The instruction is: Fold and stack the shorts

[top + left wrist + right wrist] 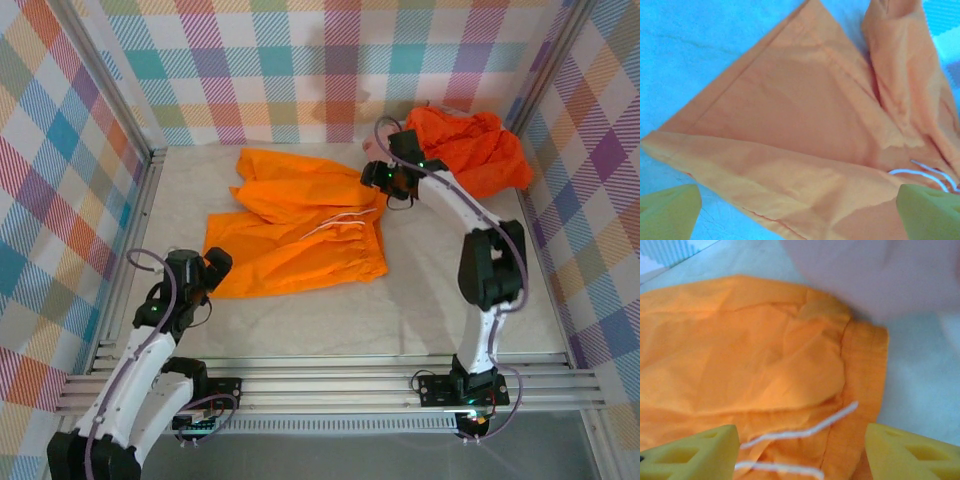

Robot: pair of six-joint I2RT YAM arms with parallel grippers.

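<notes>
Flat orange shorts (300, 235) lie mid-tabletop (430, 290), spread for folding; crumpled shorts (470, 145) are heaped at 1 o'clock. The left end effector (215, 268), wide, sits at the hem corner, 8 o'clock. The right end effector (395, 185), jaws apart over the waistband at 1 o'clock, holds nothing.

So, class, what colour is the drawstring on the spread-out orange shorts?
White. The drawstring shows best in the right wrist view.

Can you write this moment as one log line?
left pincer: open | right pincer: open above drawstring | orange shorts: spread out | other shorts: crumpled
</notes>
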